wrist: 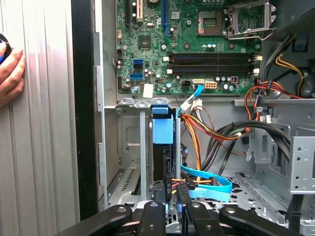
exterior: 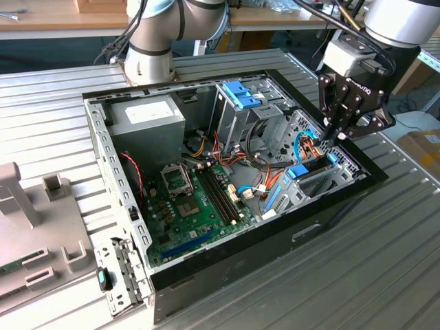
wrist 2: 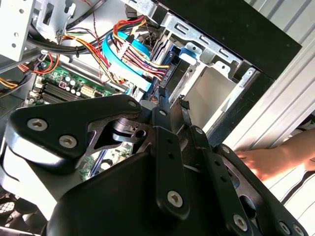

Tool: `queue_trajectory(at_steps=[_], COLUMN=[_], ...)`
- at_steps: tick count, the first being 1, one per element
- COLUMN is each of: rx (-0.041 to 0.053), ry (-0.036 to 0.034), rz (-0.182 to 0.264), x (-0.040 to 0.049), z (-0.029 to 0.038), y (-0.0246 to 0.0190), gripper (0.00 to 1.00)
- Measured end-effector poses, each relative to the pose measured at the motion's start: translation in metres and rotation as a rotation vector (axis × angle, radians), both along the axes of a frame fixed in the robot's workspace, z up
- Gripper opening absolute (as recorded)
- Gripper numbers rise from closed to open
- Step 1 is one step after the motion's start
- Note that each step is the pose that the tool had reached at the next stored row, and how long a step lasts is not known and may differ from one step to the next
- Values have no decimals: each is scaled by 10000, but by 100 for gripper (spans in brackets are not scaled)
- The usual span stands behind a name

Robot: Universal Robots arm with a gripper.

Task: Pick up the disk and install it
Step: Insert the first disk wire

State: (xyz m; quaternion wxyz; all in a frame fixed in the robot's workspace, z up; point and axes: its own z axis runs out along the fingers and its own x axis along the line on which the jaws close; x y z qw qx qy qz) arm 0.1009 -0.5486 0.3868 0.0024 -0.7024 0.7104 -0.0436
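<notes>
One black robot hand [exterior: 338,135], its fingers closed together over the disk [wrist: 163,147] standing edgewise in the drive bay [wrist: 133,147] of the open computer case [exterior: 330,213], seems busy with seating; pressing straight matters.

The gripper [wrist: 172,196] is looking like matt black metal with shiny silver screw heads, and its fingers are sitting almost together. The disk [wrist: 163,135] is showing a smooth light-blue plastic rail over a darker body. The computer case [exterior: 206,96] is showing dull grey sheet metal inside, kinda scuffed, with a glossy black outer rim. The circuit board [wrist: 197,44] is looking like green lacquered stuff. The table [exterior: 344,275] is showing ribbed brushed aluminium, and the cables [wrist: 206,132] are wearing shiny plastic sleeves.
</notes>
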Motion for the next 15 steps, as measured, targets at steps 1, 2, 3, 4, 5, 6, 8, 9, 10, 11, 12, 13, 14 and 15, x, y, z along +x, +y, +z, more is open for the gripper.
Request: queue_trajectory(at_steps=[1, 2, 3, 4, 5, 6, 8, 9, 10, 11, 12, 13, 14, 15], rx=[0, 1, 0, 0, 1, 0, 0, 1, 0, 1, 0, 0, 0, 0], ry=[0, 0, 0, 0, 0, 0, 0, 0, 0, 0, -1, 0, 0, 0], rz=[0, 0, 0, 0, 0, 0, 0, 0, 0, 0, 0, 0, 0, 0], x=[0, 0, 0, 0, 0, 0, 0, 0, 0, 0, 0, 0, 0, 0], z=[2, 4, 12, 18, 19, 20, 23, 25, 27, 28, 29, 31, 32, 41], y=[0, 0, 0, 0, 0, 0, 0, 0, 0, 0, 0, 0, 0, 0], gripper=[24, 24, 24, 24, 24, 24, 24, 24, 24, 24, 24, 24, 24, 24])
